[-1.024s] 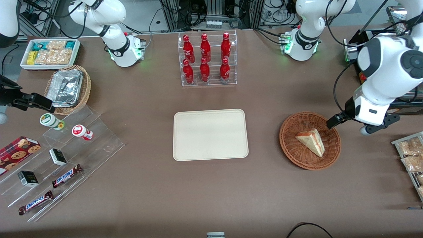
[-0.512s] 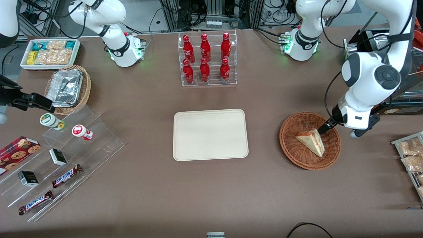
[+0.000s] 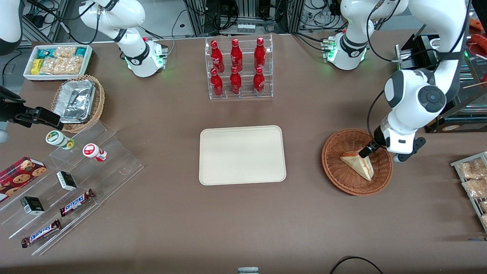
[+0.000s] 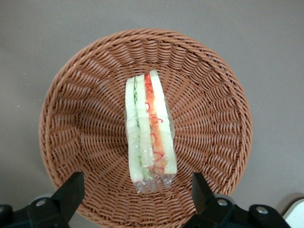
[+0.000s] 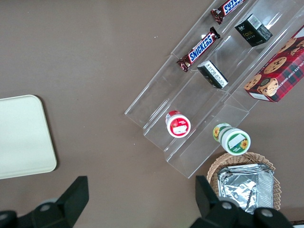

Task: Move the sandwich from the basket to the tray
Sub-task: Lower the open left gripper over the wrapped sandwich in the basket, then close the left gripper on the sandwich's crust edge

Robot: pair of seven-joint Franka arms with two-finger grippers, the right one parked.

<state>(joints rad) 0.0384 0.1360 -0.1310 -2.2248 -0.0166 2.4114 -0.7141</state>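
Note:
The sandwich [image 3: 357,164] is a pale wedge in clear wrap, lying in the reddish-brown wicker basket [image 3: 331,167] at the working arm's end of the table. The left wrist view shows its red and green filling edge [image 4: 148,128] in the middle of the basket [image 4: 85,118]. My left gripper [image 3: 366,153] hangs over the basket, still well above the sandwich. It [image 4: 136,190] is open and empty, its fingers [image 4: 71,190] wide apart. The cream tray [image 3: 242,155] lies bare mid-table, beside the basket.
A clear rack of red bottles [image 3: 239,68] stands farther from the front camera than the tray. At the parked arm's end are a tan basket with foil containers [image 3: 78,102], a white snack box [image 3: 57,61] and an acrylic stand [image 3: 68,182]. Snack packets [image 3: 471,179] lie beside the basket.
My left arm has swung in over the basket toward the tray's side, and the gripper has come down but is still well above the sandwich. The sandwich has not moved.

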